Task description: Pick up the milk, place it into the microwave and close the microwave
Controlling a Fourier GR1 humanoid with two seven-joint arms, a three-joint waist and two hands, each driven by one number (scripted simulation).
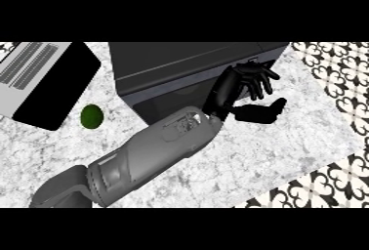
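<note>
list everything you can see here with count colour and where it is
microwave: 1, dark grey, top centre of the counter
laptop: 1, silver with black screen, open, top left
green ball: 1, green, left of the microwave
counter: 1, white-grey marble, with black-and-white patterned tiles at the right
milk: not visible
forearm: 1, grey, from lower left toward the microwave
hand: 1, black, fingers straight, at the microwave's right front; which hand is unclear

Hand extended forward, fingers straight, thumb spread aside
</note>
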